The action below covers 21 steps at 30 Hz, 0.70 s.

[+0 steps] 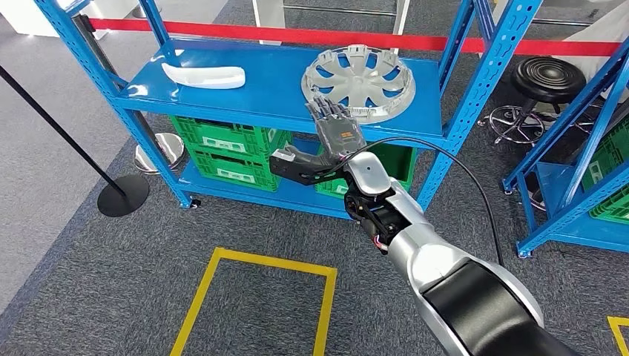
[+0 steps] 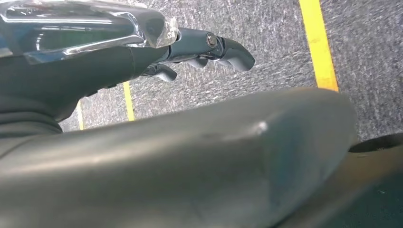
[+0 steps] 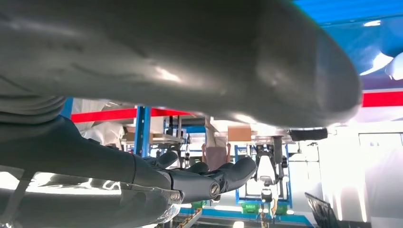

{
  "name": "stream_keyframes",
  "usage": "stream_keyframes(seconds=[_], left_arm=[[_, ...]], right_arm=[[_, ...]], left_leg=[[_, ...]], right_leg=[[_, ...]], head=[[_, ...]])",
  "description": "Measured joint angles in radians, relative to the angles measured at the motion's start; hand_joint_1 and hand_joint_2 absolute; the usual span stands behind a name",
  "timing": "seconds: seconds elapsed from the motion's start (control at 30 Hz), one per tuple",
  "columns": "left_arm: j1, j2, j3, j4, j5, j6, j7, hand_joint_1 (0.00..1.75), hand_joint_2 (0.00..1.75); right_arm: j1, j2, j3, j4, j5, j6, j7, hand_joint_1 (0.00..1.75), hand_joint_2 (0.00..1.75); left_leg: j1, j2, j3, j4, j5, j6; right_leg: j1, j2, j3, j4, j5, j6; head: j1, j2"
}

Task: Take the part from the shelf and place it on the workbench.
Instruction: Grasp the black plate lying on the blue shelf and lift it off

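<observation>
One hand [image 1: 335, 126] is raised in the head view, the right one, at the end of the silver right arm [image 1: 423, 252], with its fingers [image 1: 326, 109] spread and nothing in them, the thumb stretched out to the side toward the green crates. Its fingertips lie over the front edge of the blue shelf [image 1: 252, 93], just at the near rim of the hubcap [image 1: 360, 80], though whether they touch it cannot be told. That single round grey hubcap lies flat on the upper board, on the right half, beyond the hand and slightly to its right. One white curved part [image 1: 204, 75] lies on the same board, well apart from the hand on the left half, its long axis running left to right along the shelf, the thinner tip pointing left toward the upright. Two green crates [image 1: 230, 148] sit one on top of the other on the lower board on the left, and more green shows behind the hand. The left hand [image 2: 204, 50] shows in the left wrist view, held above grey carpet with yellow floor lines [image 2: 319, 45], its dark fingers slightly bent and apart, with nothing between them. Past the shelf, a red barrier band [image 1: 334, 35] runs across, and a black stool [image 1: 547, 80] stands to the right.
</observation>
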Motion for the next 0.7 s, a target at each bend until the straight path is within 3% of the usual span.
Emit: stream_keyframes(seconds=[0.03, 0.1, 0.2, 0.27, 0.33, 0.4, 0.43, 0.47, 0.5, 0.57, 0.6, 0.7], left_arm=[[0.0, 0.0, 0.0, 0.0, -0.001, 0.001, 0.0, 0.0, 0.0], [-0.001, 0.0, 0.0, 0.0, -0.004, 0.004, -0.004, 0.0, 0.0], [-0.002, 0.0, 0.0, 0.0, -0.008, 0.01, -0.01, 0.0, 0.0], [-0.002, 0.0, 0.0, 0.0, -0.011, 0.011, -0.011, 0.0, 0.0], [-0.003, 0.0, 0.0, 0.0, -0.012, 0.012, -0.011, 0.0, 0.0], [-0.003, -0.001, 0.0, 0.0, -0.013, 0.012, -0.011, 0.0, 0.0], [-0.002, -0.001, 0.0, 0.0, -0.013, 0.012, -0.011, 0.0, 0.0], [-0.002, -0.001, 0.0, 0.0, -0.013, 0.012, -0.01, 0.0, 0.0], [-0.002, -0.001, 0.0, 0.0, -0.013, 0.011, -0.01, 0.0, 0.0], [-0.002, -0.004, 0.0, 0.0, -0.013, 0.01, -0.01, 0.0, 0.0], [-0.002, -0.005, 0.0, 0.0, -0.013, 0.009, -0.01, 0.0, 0.0], [-0.004, -0.009, 0.0, 0.0, -0.013, 0.005, -0.009, 0.0, 0.0]], right_arm=[[0.0, 0.0, -0.001, 0.0, 0.0, 0.0, 0.0, 0.0, 0.0], [-0.002, 0.0, -0.004, 0.0, 0.0, -0.001, 0.0, 0.0, 0.0], [-0.002, -0.001, -0.008, 0.0, 0.001, -0.002, 0.0, 0.0, 0.0], [-0.003, -0.002, -0.01, 0.0, 0.001, -0.002, 0.001, 0.0, 0.0], [-0.004, -0.004, -0.012, 0.0, 0.001, -0.002, 0.002, 0.0, 0.0], [0.0, -0.007, -0.013, 0.0, 0.001, -0.001, 0.003, 0.0, 0.0], [0.003, -0.01, -0.013, 0.0, 0.001, -0.001, 0.003, 0.0, 0.0], [0.005, -0.012, -0.014, 0.0, 0.001, -0.001, 0.003, 0.0, 0.0], [0.007, -0.014, -0.014, 0.0, 0.001, -0.001, 0.003, 0.0, 0.0], [0.006, -0.015, -0.014, 0.0, 0.001, -0.001, 0.004, 0.0, 0.0], [0.005, -0.016, -0.014, 0.0, 0.001, 0.0, 0.004, 0.0, 0.0], [0.004, -0.017, -0.015, 0.0, 0.001, 0.002, 0.006, 0.0, 0.0]], left_leg=[[0.002, 0.002, 0.032, -0.076, 0.043, -0.001], [0.001, 0.005, 0.09, -0.194, 0.086, 0.0], [-0.003, 0.002, 0.108, -0.222, 0.079, 0.025], [-0.002, 0.001, 0.118, -0.225, 0.075, 0.042], [-0.004, 0.001, 0.128, -0.226, 0.07, 0.055], [-0.01, 0.0, 0.134, -0.226, 0.063, 0.064], [-0.014, -0.001, 0.137, -0.226, 0.059, 0.067], [-0.019, -0.003, 0.142, -0.226, 0.055, 0.069], [-0.023, -0.004, 0.15, -0.226, 0.05, 0.07], [-0.03, -0.005, 0.166, -0.226, 0.038, 0.07], [-0.031, -0.005, 0.17, -0.226, 0.033, 0.068], [-0.029, -0.004, 0.171, -0.221, 0.028, 0.055]], right_leg=[[-0.002, 0.0, 0.007, 0.0, -0.005, 0.006], [-0.002, 0.002, 0.014, 0.0, -0.015, 0.019], [0.001, 0.003, 0.02, -0.002, -0.012, 0.041], [-0.001, 0.0, 0.014, 0.023, -0.021, 0.05], [-0.001, -0.002, -0.033, 0.114, -0.064, 0.051], [0.003, -0.002, -0.112, 0.244, -0.111, 0.05], [0.005, -0.002, -0.141, 0.28, -0.117, 0.047], [0.008, -0.002, -0.151, 0.278, -0.103, 0.041], [0.012, -0.002, -0.14, 0.233, -0.07, 0.032], [0.023, -0.004, -0.086, 0.091, 0.012, 0.01], [0.03, -0.006, -0.065, 0.036, 0.032, 0.002], [0.041, -0.008, -0.044, -0.01, 0.038, -0.009]], head=[[-0.001, 0.0], [-0.007, 0.0], [-0.009, 0.0], [-0.004, 0.0], [0.003, 0.0], [0.007, 0.0], [0.008, 0.0], [0.009, 0.0], [0.011, 0.0], [0.012, 0.0], [0.009, 0.0], [0.003, 0.0]])
